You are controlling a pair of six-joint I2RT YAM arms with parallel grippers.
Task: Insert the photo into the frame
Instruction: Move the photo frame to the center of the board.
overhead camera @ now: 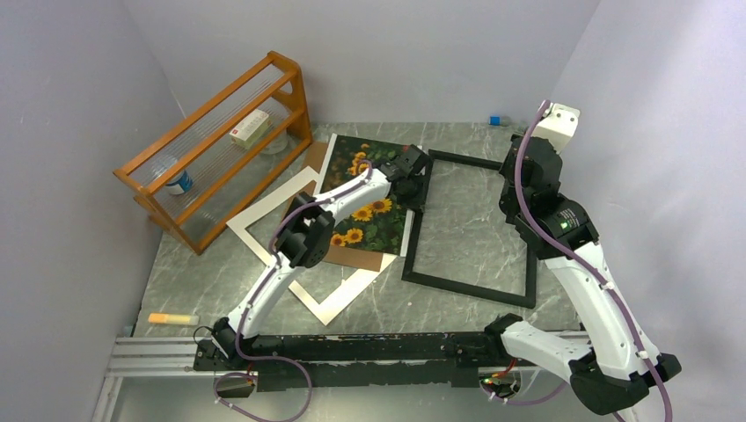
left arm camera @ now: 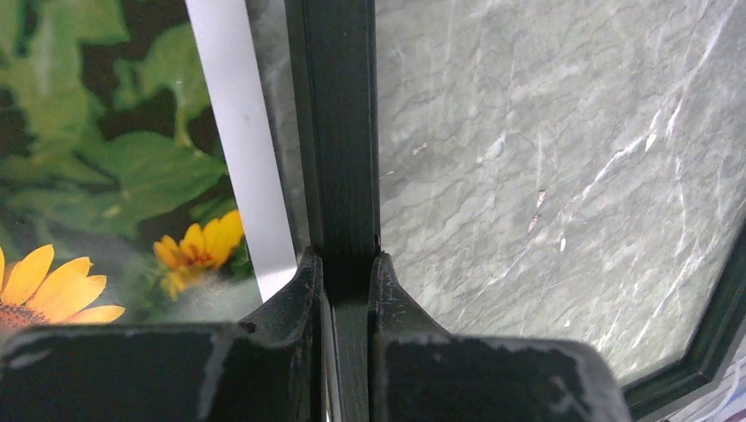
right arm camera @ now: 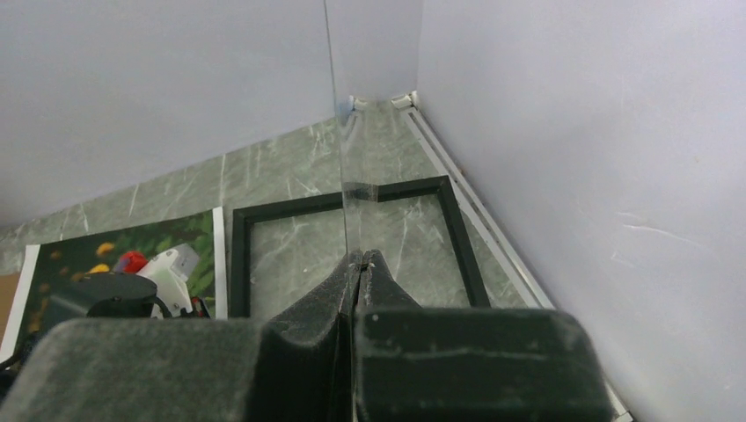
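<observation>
Top: left claw (overhead camera: 419,180) clenched on left bar of thin black rectangular picture frame (overhead camera: 466,288), flat on grey marbled tabletop (overhead camera: 193,281). Rectangular sunflower paper photo (overhead camera: 387,230) lies face up just left of claw.
Left wrist: fingers (left arm camera: 295,290) pinch frame bar (white photo margin just left).
Right wrist: right claw (right arm camera: 361,259) grips clear pane (right arm camera: 345,167) edge-on, upright; frame lies beyond fingertips.

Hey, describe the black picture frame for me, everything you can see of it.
The frame is a thin black rectangular border, matte, lying flat on the grey marbled table, which shows through its opening. It sits beside the photo, its left bar alongside the print's white edge. The left gripper pinches that bar between its fingers. A clear pane stands apart from it, held upright by the right gripper.
</observation>
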